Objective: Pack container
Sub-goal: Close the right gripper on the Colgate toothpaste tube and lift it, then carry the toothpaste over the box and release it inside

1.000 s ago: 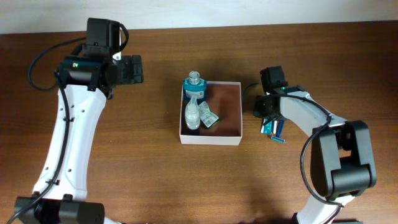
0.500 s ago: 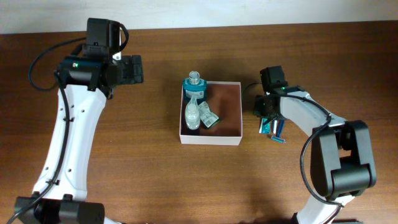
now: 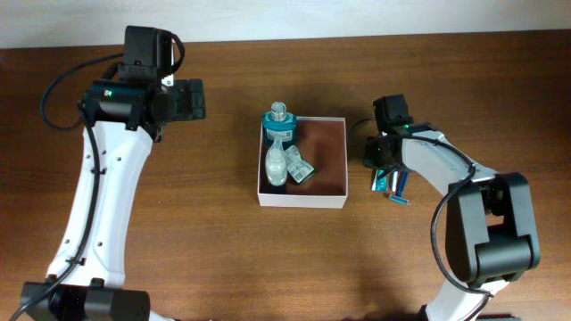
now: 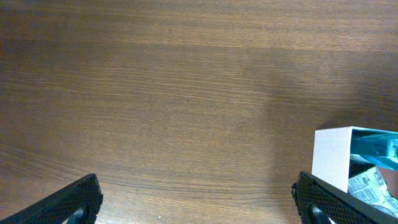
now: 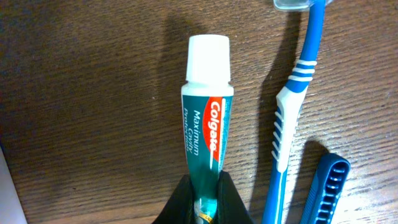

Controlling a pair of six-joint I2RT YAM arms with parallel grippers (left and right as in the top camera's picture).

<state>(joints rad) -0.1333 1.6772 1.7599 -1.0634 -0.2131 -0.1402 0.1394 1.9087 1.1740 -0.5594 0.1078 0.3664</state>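
The container (image 3: 330,152), a shallow white-walled box with a reddish-brown floor, sits mid-table and holds a blue-capped bottle (image 3: 278,125), a clear bottle and a printed packet. Its white corner (image 4: 331,155) shows at the right of the left wrist view. To its right, my right gripper (image 5: 205,202) is shut on the flat tail of a teal toothpaste tube (image 5: 207,130) that lies on the wood; overhead this gripper (image 3: 382,175) is just beyond the box's right wall. My left gripper (image 3: 192,98) hovers open, far left of the box, with nothing between its fingers (image 4: 74,202).
A blue and white toothbrush (image 5: 291,124) lies right of the tube, and a dark blue razor (image 5: 326,186) lies beyond it. Overhead these items form a small cluster (image 3: 398,189) by the right arm. A pale wall edge runs along the table's far side.
My right gripper's jaws have closed onto the toothpaste tube. The small cluster by it shifted slightly. The left arm has stayed still.
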